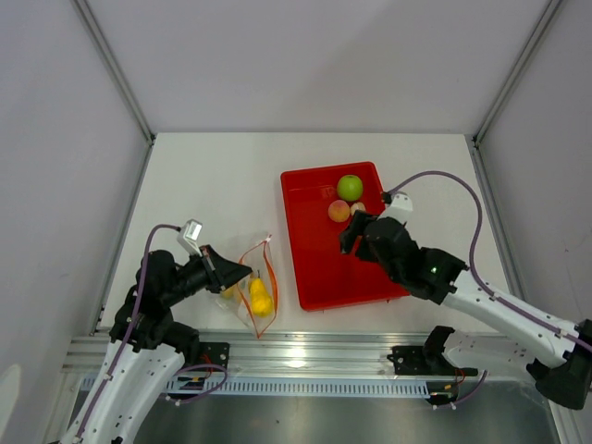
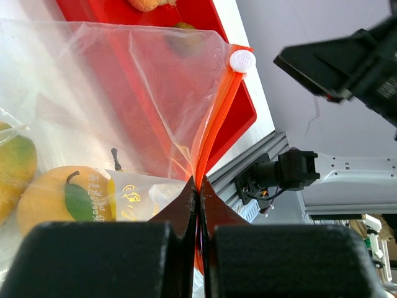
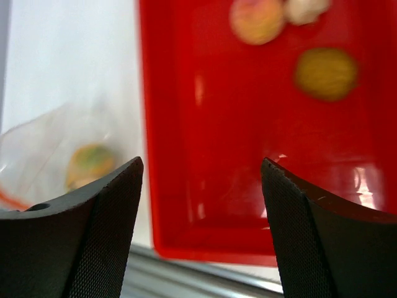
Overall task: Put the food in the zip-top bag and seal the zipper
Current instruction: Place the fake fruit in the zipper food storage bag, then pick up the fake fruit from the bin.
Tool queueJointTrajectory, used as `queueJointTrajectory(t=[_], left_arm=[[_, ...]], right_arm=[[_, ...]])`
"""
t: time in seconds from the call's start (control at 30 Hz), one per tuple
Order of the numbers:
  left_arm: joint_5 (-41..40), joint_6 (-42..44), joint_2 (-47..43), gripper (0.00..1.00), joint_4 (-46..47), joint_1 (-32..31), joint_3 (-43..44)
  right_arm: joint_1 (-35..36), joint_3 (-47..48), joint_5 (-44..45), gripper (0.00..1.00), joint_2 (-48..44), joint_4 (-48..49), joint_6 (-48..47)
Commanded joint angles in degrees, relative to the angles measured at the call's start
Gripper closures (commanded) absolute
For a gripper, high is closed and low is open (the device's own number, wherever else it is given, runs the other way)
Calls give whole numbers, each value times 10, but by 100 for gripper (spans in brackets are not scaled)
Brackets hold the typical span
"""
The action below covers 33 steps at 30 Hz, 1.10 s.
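Zipper (image 2: 216, 124) is pinched in fully closed left gripper (image 2: 197, 186); zip-top bag (image 1: 257, 262) lies just left of red tray (image 1: 319, 273), yellow fruit (image 1: 261, 296) inside. Right gripper (image 3: 201, 171) spread wide, empty, over tray, where green apple (image 1: 350, 188) and peach (image 1: 339, 211) sit toward its far end.

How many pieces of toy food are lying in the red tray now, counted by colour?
green apple: 1
peach-pink piece: 1
beige piece: 1
olive-brown piece: 1
Total: 4
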Motion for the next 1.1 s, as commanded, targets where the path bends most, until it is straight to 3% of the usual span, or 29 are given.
queueJointTrajectory(t=[0.0, 0.2, 0.33, 0.7, 1.07], left_arm=[[14, -9, 4, 100, 34, -4, 11], [17, -7, 9, 99, 39, -4, 4], [15, -4, 11, 99, 39, -4, 4], [18, -5, 22, 99, 48, -4, 5], [18, -3, 23, 99, 49, -4, 7]], right_arm=[[-89, -29, -37, 22, -22, -2, -32], [-195, -41, -42, 22, 24, 13, -26], [-227, -35, -48, 22, 80, 29, -18], [-252, 24, -18, 20, 256, 39, 6], [-266, 62, -20, 19, 370, 73, -28]])
